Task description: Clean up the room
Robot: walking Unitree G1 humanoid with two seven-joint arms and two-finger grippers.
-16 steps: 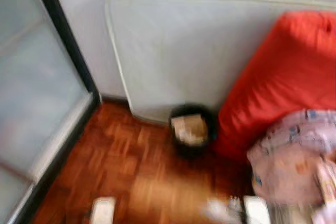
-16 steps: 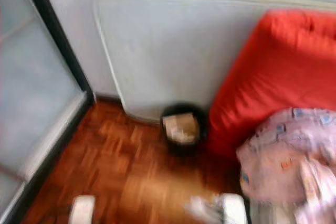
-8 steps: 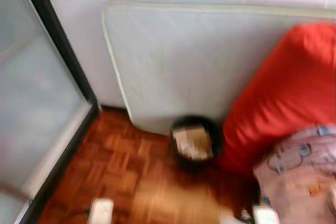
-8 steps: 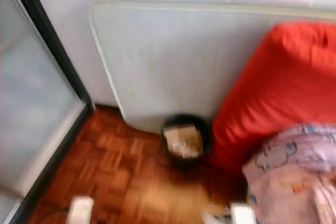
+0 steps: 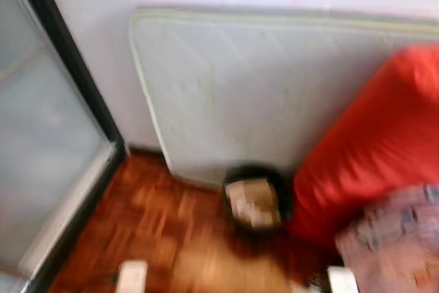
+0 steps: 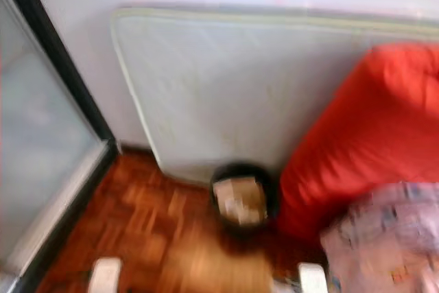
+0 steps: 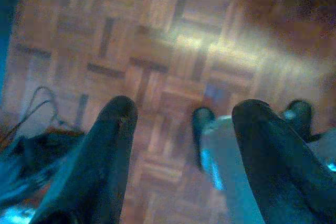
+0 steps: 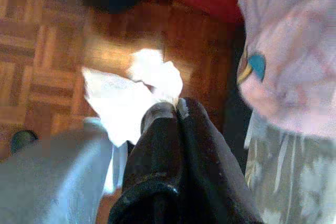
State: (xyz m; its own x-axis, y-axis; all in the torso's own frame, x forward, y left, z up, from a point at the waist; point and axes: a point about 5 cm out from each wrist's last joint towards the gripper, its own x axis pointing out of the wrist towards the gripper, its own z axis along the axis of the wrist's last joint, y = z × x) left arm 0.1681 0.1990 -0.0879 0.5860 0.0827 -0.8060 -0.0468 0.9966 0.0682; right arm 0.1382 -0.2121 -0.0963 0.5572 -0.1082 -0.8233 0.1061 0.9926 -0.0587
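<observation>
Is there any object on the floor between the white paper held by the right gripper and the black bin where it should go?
Nothing visible stands in the way. The right gripper is shut on the crumpled white paper, and between it and the black bin by the mattress lies bare parquet floor. The red cushion sits beside the bin.

Red cushion [image 5: 381, 156], pale grey-white mattress [image 5: 254, 87], black bin [image 5: 255, 200], reddish-brown parquet floor [image 5: 158, 238], pink patterned fabric [image 5: 398, 245], white crumpled paper [image 8: 134, 95]

A home bedroom: mattress [image 5: 260, 94] against wall; parquet floor [image 5: 158, 238].
</observation>
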